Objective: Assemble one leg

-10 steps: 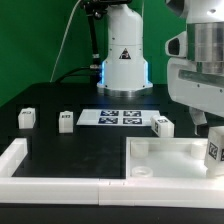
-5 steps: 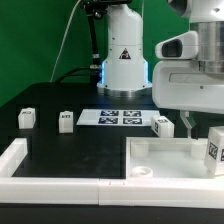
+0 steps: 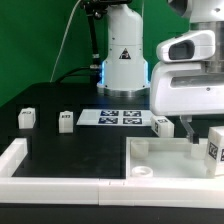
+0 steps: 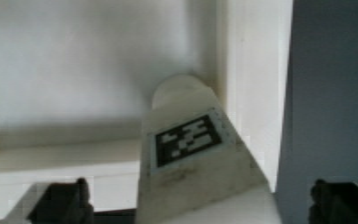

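The white robot arm base stands at the back of the black table. It bears a black triangle sign, and no writing on it can be read.

At the exterior view's right lies a large white tray-like part with a raised rim. Inside it, close to that view's right edge, one small white plastic block leg stands upright, its black-and-white square tag facing the camera. A long white L-shaped rail borders the table's front, at the exterior view's left.

The marker board lies flat before the base and shows four square tags. Three more white block legs rest on the table outside the tray. One is far to the exterior view's left and one is near it. The third sits just beside the marker board's right end.

In the wrist view, the hand is spread wide. Its dark fingertips sit on either side of the tagged leg, apart from it. White tray surfaces lie behind the leg.
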Controlling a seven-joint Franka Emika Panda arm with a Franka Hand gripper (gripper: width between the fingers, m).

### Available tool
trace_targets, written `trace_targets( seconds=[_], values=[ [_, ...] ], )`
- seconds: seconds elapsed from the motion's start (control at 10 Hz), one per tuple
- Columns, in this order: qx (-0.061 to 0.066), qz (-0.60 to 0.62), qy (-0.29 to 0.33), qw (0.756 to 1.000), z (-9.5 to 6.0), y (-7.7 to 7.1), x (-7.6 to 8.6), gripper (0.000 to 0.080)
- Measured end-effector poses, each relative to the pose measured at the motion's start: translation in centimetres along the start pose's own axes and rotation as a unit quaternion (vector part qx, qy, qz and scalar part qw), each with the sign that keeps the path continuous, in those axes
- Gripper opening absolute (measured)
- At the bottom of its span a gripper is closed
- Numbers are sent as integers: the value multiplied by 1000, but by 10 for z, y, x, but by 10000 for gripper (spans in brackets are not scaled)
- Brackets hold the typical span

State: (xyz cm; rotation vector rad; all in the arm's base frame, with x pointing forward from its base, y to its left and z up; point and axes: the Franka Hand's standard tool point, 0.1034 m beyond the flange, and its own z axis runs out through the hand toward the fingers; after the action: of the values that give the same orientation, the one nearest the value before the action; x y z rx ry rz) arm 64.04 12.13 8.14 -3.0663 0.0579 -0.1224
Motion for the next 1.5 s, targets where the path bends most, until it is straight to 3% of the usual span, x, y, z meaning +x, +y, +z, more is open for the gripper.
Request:
trace_targets(
  seconds=[0.1, 0.3, 0.6, 0.8, 1.2, 1.3, 1.5],
  values=[
    [-2, -39, 1, 999, 0, 1, 0, 527],
    [-2, -33, 0, 999, 1, 2, 0, 288],
    [-2, -10, 0, 1000, 1, 2, 0, 290],
    [-1, 183, 2, 983, 1, 5, 0, 290],
    [-10, 431, 2, 902, 2, 6, -1, 291],
    [-9, 501, 0, 866, 2, 8, -2, 291],
    [-5, 579, -5, 815, 2, 8, -3, 291]
  ],
)
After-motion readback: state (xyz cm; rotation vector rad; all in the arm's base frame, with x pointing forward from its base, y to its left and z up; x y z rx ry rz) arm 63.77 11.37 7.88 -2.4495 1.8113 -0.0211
